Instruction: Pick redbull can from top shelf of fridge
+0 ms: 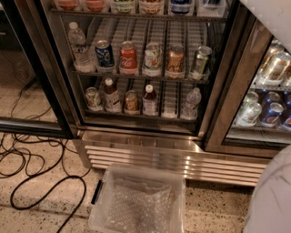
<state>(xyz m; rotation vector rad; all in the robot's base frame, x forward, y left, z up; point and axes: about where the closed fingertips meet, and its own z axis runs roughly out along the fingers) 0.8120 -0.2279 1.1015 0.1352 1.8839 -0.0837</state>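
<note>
The fridge (150,150) fills the view, with steel frame and ribbed base grille. The uppermost rack in view (136,16) is cut off by the frame's top edge, so only the bottoms of several cans show on it. One of them is blue and silver (182,5); I cannot tell if it is the redbull can. The rack below holds a water bottle, a Pepsi can (104,54), a Coca-Cola can (127,57) and other cans. The lowest rack (136,113) holds small bottles and cans. My gripper is out of view; only a white arm part (275,16) shows at top right.
A clear plastic bin (138,200) lined with bubble wrap stands on the floor in front of the base grille. Black cables (41,177) loop over the floor at left. A dark-framed glass door (32,91) is at left. My white body (273,195) is at bottom right. The right compartment (268,104) holds more cans.
</note>
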